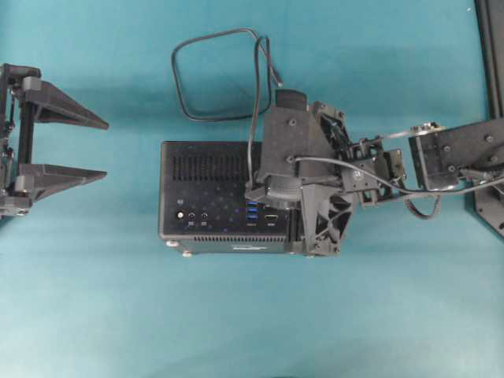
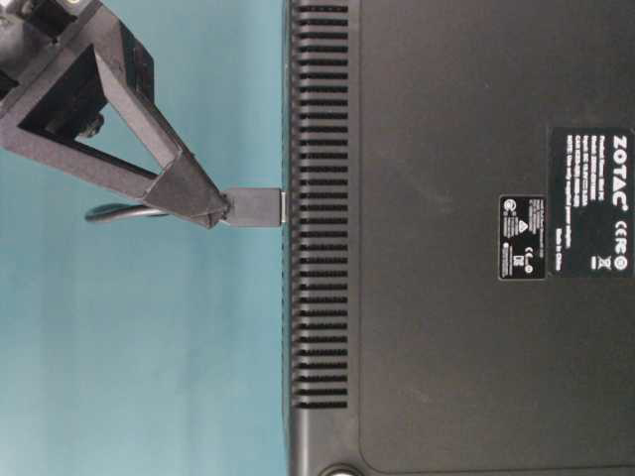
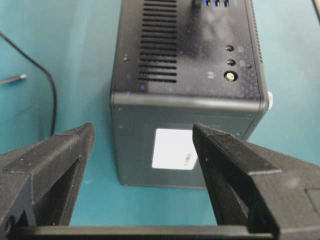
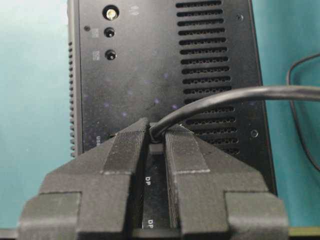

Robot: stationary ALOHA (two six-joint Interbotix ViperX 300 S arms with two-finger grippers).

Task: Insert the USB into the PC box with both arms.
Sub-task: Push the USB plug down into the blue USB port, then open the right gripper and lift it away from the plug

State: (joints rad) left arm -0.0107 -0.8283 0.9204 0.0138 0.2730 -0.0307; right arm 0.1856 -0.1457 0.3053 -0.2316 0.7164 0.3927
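Plug contact is what we care about now. Our right gripper (image 4: 156, 134), two long black tapered fingers, is pinched nearly closed on the small black rectangular plug of the USB (image 2: 253, 207), a thin black cable whose loop lies on the teal table (image 1: 87, 299) at about 11 o'clock of the box in the overhead view. From table level, the plug tip sits right at the port face of the PC box (image 1: 224, 197), a flat black rectangular case with vent slots. We can't tell if it's only touching or partly seated.

Left gripper (image 1: 64, 146) is at full spread, holding nothing, well apart from the box at its 9 o'clock. In the left wrist view the box end with the white sticker (image 3: 173, 148) sits framed between the two fingers, so it's lined up to brace.

How we'd do this well, as we judge it:
- Bring the left in first and clamp or back the box end, otherwise the push may just slide the case.
- Keep the plug square to the face; the cable (image 4: 220, 97) exits at 3 o'clock in the right wrist view and may torque the plug sideways.
- Which socket it's on is hidden under the fingers: blue ports (image 1: 252, 210) are just beside. Confirm before pressing.
- Push slow and straight, no wiggle.
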